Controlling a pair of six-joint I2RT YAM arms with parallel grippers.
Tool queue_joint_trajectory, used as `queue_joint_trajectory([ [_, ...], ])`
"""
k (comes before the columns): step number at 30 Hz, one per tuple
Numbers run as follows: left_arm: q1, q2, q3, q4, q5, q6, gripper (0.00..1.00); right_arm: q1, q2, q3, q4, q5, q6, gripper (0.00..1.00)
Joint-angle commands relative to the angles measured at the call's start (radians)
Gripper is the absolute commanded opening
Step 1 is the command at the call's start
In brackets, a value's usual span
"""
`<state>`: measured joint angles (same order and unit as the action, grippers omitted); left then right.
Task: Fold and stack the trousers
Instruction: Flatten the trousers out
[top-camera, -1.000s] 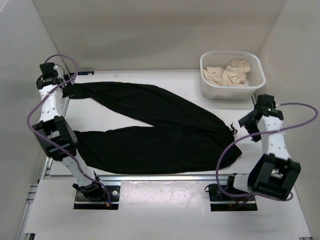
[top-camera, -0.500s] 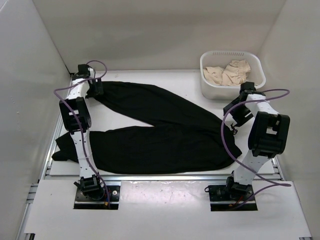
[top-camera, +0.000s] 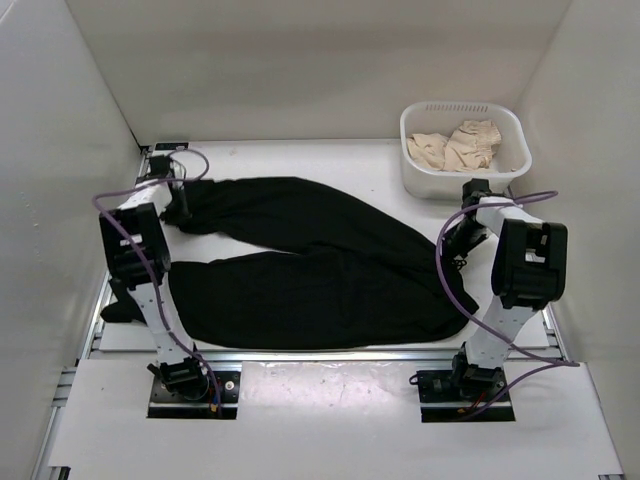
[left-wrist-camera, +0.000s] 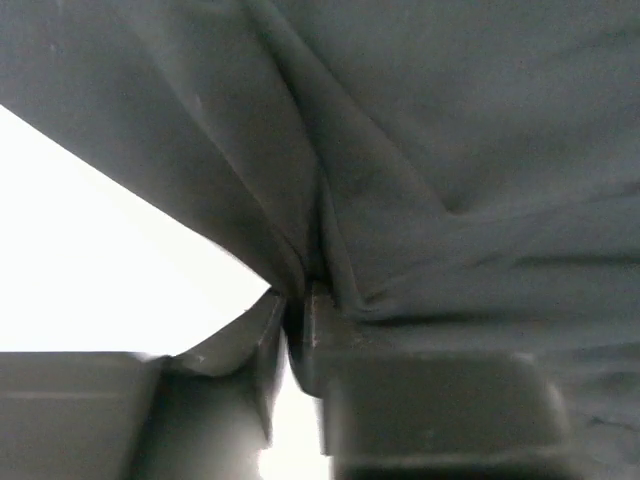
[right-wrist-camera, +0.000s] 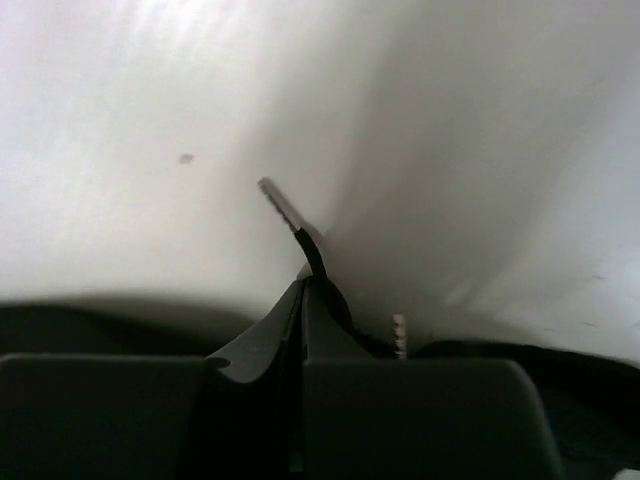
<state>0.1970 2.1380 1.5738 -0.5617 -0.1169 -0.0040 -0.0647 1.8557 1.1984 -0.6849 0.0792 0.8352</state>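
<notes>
**Both pincers clamped on the black trousers**

The left pincer (left-wrist-camera: 297, 300) is clenched on a fold of the black trousers (top-camera: 320, 270). Its two fingers (left-wrist-camera: 320, 330) press together, and the cloth bunches into creases right above the tips. To the right of this pincer and above it, dark fabric fills the wrist view. To the left of it lies bare white surface (top-camera: 300, 155). From overhead, the leg held by this pincer runs away to its right across the surface. The other leg lies nearer the arm bases, with its end draped over the surface's left edge.

The right pincer (right-wrist-camera: 302, 290) is closed tight on a thin dark cord (right-wrist-camera: 290, 215) at the waist of the trousers. The cord rises from between the fingers and leans left, ending in a pale tip. A second cord end stands just to the right of the pincer. Black cloth shows low on both sides of this pincer.

Beyond the right pincer sits a white basket (top-camera: 430, 185) holding beige clothes (top-camera: 460, 145), apart from the trousers.
</notes>
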Motion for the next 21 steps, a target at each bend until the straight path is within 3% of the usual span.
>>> queue_joint_trajectory([
  [1, 0.027, -0.186, -0.188, -0.109, -0.036, 0.004, 0.48, -0.02, -0.075, -0.036, -0.034, 0.102, -0.046, 0.0],
  [2, 0.044, -0.228, -0.246, -0.109, -0.058, 0.004, 0.84, -0.02, -0.088, -0.036, -0.048, 0.102, -0.07, 0.04],
  [3, 0.059, -0.272, -0.264, -0.109, -0.058, 0.004, 0.9, -0.02, -0.089, -0.008, -0.068, 0.117, -0.096, 0.14],
  [4, 0.079, -0.353, -0.264, -0.118, -0.058, 0.004, 0.93, -0.02, -0.11, 0.007, -0.082, 0.129, -0.147, 0.38],
  [7, 0.204, -0.473, -0.264, -0.127, -0.047, 0.004, 0.96, -0.029, -0.179, 0.055, -0.143, 0.218, -0.224, 0.72],
  [10, 0.321, -0.518, -0.302, -0.136, -0.047, 0.004, 0.95, -0.041, -0.271, 0.066, -0.218, 0.278, -0.26, 0.81],
  [14, 0.358, -0.53, -0.435, -0.136, -0.085, 0.004, 0.92, -0.05, -0.392, -0.017, -0.317, 0.278, -0.242, 0.88],
  [21, 0.435, -0.406, -0.498, -0.035, -0.105, 0.004, 0.89, -0.05, -0.64, -0.417, -0.233, 0.058, -0.107, 0.9],
])
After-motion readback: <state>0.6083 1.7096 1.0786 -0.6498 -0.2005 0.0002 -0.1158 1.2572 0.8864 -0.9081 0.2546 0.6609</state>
